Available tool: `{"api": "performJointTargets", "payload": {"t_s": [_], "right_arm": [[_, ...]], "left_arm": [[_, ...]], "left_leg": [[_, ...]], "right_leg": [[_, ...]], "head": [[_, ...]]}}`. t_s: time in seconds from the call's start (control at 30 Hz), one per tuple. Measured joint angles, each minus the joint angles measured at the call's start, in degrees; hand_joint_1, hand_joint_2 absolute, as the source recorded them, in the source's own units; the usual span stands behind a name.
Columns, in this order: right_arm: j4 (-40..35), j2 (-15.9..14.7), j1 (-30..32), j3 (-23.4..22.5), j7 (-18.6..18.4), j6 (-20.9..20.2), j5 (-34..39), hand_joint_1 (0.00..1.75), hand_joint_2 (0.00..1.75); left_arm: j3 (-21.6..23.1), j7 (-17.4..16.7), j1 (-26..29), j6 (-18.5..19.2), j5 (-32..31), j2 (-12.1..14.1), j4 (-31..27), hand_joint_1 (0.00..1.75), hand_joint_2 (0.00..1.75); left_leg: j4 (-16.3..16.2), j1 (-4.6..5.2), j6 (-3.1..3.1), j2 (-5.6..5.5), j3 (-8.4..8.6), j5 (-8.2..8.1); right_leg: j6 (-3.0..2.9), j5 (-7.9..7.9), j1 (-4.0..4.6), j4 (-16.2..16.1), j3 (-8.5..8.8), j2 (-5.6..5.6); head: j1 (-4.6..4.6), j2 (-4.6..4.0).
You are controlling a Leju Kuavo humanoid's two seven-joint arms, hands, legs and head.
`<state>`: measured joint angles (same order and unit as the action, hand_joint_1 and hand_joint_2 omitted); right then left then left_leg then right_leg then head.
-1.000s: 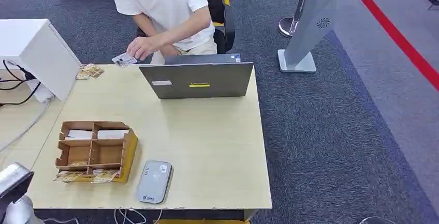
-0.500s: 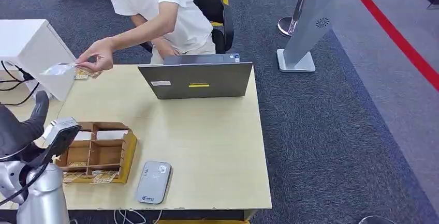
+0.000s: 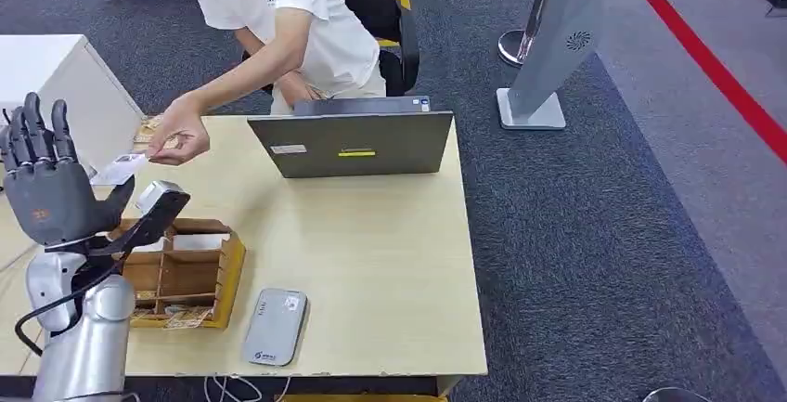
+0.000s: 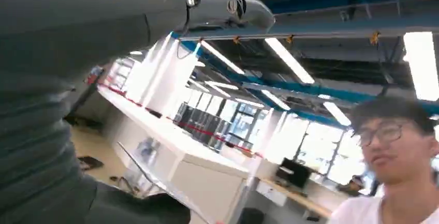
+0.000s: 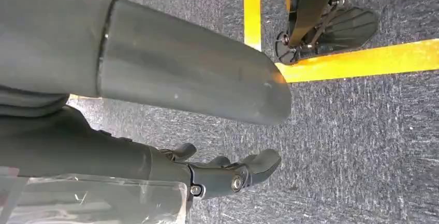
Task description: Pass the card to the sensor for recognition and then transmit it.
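Now the left robot hand [image 3: 42,184] is raised, released with fingers spread; a person's hand [image 3: 179,136] holds the card [image 3: 118,170] just beside it above the worktop [image 3: 371,263].

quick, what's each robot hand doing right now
Left robot hand: raised, fingers spread, holding nothing; a person's hand holds the card out beside it.
Right robot hand: hangs over the carpet, fingers extended, grip cannot be told.

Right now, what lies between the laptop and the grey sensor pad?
Head view: only bare tabletop between the laptop and the sensor pad.
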<state>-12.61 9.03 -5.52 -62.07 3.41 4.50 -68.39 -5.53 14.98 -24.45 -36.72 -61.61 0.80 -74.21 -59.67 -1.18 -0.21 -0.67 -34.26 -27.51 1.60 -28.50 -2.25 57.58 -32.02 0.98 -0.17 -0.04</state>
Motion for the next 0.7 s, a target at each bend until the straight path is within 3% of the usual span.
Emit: {"api": "performJointTargets", "payload": {"t_s": [0.27, 0.7], "right_arm": [[0.0, -0.3, 0.0, 1.0, -0.5, -0.5, -0.2, 0.0, 0.0], [0.0, -0.4, 0.0, 1.2, -0.5, -0.5, -0.5, 0.0, 0.0]], "left_arm": [[4.7, -8.4, -2.6, 1.2, -2.3, 4.7, 8.7, 0.0, 1.75], [6.4, -8.9, -2.9, 1.2, -2.6, 6.5, 12.5, 0.0, 1.75]], "left_leg": [[0.0, 0.0, 0.0, 0.0, -0.01, 0.0], [0.0, 0.0, 0.0, 0.0, -0.01, 0.0]], "right_leg": [[0.0, 0.0, 0.0, 0.0, 0.0, 0.01], [0.0, 0.0, 0.0, 0.0, 0.0, 0.0]], "head": [[0.0, 0.0], [0.0, 0.0]]}}
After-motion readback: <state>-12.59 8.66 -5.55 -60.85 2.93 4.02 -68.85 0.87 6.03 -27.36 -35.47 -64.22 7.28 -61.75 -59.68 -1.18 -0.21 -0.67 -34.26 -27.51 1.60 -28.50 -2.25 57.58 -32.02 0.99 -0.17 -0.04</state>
